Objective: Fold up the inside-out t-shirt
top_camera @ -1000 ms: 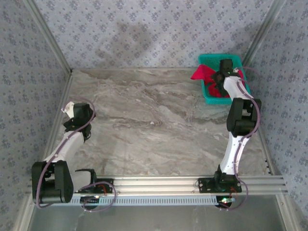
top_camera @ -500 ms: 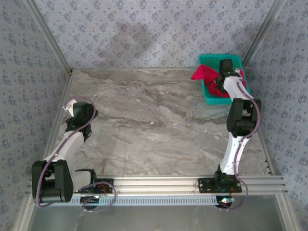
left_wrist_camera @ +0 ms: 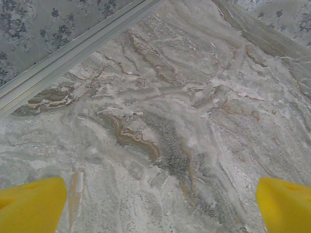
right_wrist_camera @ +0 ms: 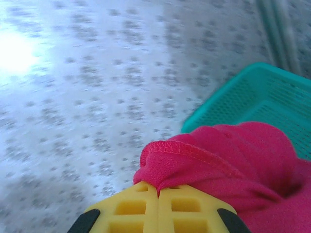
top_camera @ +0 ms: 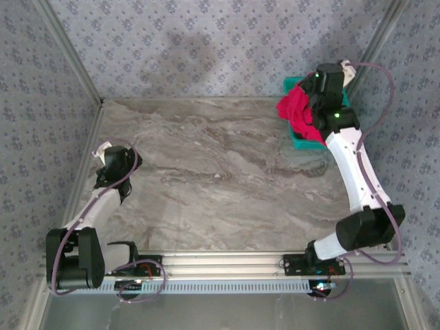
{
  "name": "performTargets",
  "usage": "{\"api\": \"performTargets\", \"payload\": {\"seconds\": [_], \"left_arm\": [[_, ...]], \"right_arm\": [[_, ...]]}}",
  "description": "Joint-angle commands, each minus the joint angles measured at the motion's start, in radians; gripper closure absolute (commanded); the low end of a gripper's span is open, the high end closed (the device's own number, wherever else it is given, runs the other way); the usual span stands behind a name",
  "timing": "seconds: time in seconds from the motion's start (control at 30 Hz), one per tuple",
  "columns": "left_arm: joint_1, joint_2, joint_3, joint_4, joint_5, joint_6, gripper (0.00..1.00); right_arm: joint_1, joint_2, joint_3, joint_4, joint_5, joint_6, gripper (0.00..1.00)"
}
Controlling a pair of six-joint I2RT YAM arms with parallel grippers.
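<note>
Right gripper [right_wrist_camera: 158, 194] is clamping a fold of the red inside-out t-shirt [top_camera: 297, 110]. Its 2 yellow fingers [right_wrist_camera: 126, 206] are pressing together, pinching the cloth just below a stitched hem. Shirt is hanging bunched from it at the far right corner, over the left end of the teal mesh basket [top_camera: 307, 143]; can't tell whether the lower cloth is touching the basket. Right arm is stretching out toward the patterned back wall [top_camera: 206, 41]. Left gripper [left_wrist_camera: 158, 204] is sitting near the left edge of the marble table [top_camera: 206, 179], well apart from the shirt, jaws spread wide, pointing down at the tabletop.
</note>
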Motion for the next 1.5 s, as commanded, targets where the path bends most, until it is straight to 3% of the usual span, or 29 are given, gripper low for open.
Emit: {"api": "performTargets", "payload": {"seconds": [0.0,0.1,0.3,0.6,0.63,0.7,0.73,0.87,0.97,1.07,1.2,1.3,1.47], "left_arm": [[0.004,0.008,-0.008,0.027,0.032,0.002,0.00],[0.004,0.016,-0.004,0.030,0.046,0.001,0.00],[0.004,0.019,-0.002,0.035,0.060,0.005,0.00],[0.005,0.057,-0.017,0.092,0.058,0.018,0.00],[0.005,0.066,-0.016,0.097,0.057,0.012,0.00],[0.007,0.090,-0.001,0.087,0.076,0.006,0.00],[0.008,0.100,0.009,0.076,0.097,0.008,0.00],[0.013,0.161,0.038,0.092,0.294,0.019,0.00],[0.002,0.202,0.046,0.156,0.509,0.021,0.00],[-0.077,0.229,0.112,0.062,0.610,0.030,0.01],[-0.273,0.272,0.145,0.018,0.638,0.011,0.09],[-0.386,0.336,0.160,0.034,0.625,-0.035,0.12],[-0.450,0.478,0.204,0.076,0.590,-0.113,0.16]], "right_arm": [[0.109,-0.050,0.081,0.099,0.077,-0.188,1.00],[0.190,-0.035,0.204,0.083,0.047,-0.263,1.00],[0.277,0.075,0.408,0.007,-0.126,-0.267,1.00],[0.305,0.249,0.286,-0.013,-0.174,-0.154,0.97],[0.298,0.279,0.284,-0.027,-0.210,-0.135,0.77],[0.265,0.376,0.333,-0.138,-0.361,-0.076,0.12],[0.240,0.426,0.384,-0.223,-0.417,-0.047,0.00],[0.164,0.556,0.498,-0.478,-0.536,-0.080,0.00],[0.167,0.488,0.350,-0.457,-0.505,-0.135,0.00],[0.181,0.364,0.104,-0.327,-0.477,-0.205,0.03],[0.202,0.252,-0.196,-0.173,-0.485,-0.203,0.17],[0.218,0.235,-0.309,-0.142,-0.496,-0.199,0.22],[0.263,0.260,-0.388,-0.126,-0.479,-0.210,0.20]]}}
